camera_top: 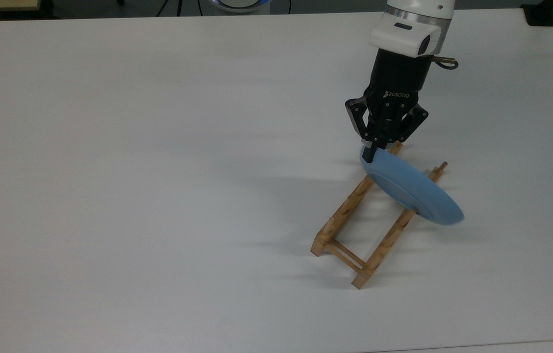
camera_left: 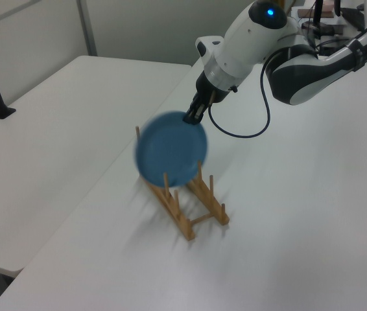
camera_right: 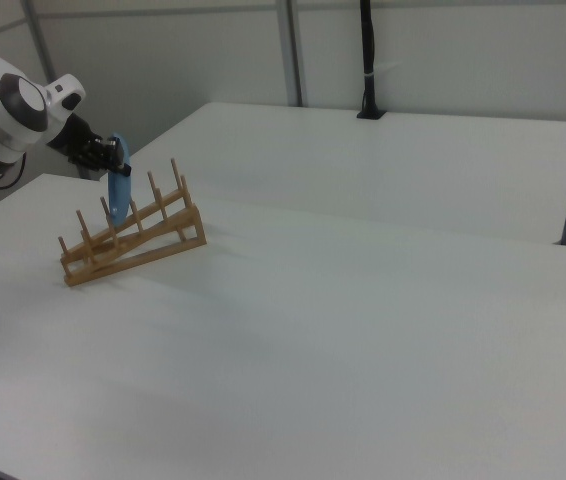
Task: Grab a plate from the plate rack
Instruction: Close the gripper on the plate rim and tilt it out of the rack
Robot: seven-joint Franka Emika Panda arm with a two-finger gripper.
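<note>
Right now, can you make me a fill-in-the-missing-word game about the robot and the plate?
1. The plate is coloured ____.
2. The gripper is shut on the plate's ____.
3. The plate rack is made of ____.
4. The rack stands on a ____ table.

Missing words: blue; rim; wood; white
</note>
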